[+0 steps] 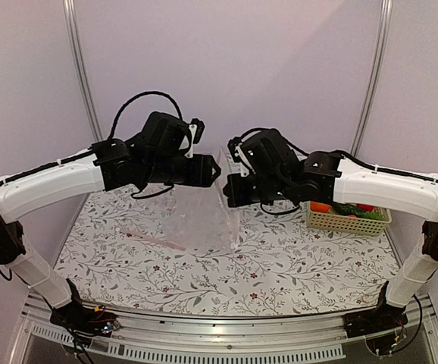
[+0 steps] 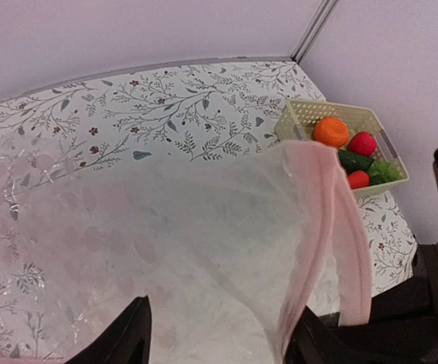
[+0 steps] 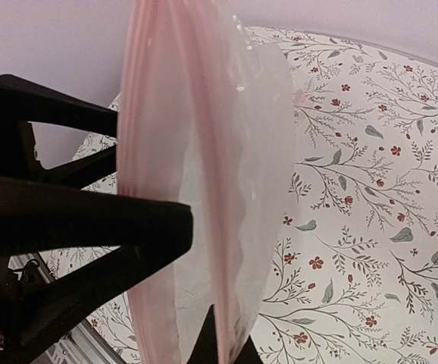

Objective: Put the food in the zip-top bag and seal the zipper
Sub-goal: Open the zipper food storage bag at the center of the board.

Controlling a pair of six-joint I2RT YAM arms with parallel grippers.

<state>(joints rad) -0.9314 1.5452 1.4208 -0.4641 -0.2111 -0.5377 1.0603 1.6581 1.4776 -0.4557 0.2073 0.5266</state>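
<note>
**Bag held up at centre, food off to the right**

We hold the zip-top bag (image 1: pixel 200 216) upright over the surface (image 1: pixel 280 265), between both arms. Our right end effector (image 3: pixel 201 269) is clamped on the zipper (image 3: pixel 154 114), whose pink strip runs lengthwise through its fingers. Our left end effector (image 2: pixel 217 330) stands partly open, fingers straddling the clear film beside that strip, and we see no firm pinch there. The food (image 2: pixel 331 132) lies in the lattice basket (image 2: pixel 298 115) at the surface's right edge, well apart from the bag, on the right arm's side. We judge that the nearer arm is occupied, so a pick needs the left to secure the bag first
</note>
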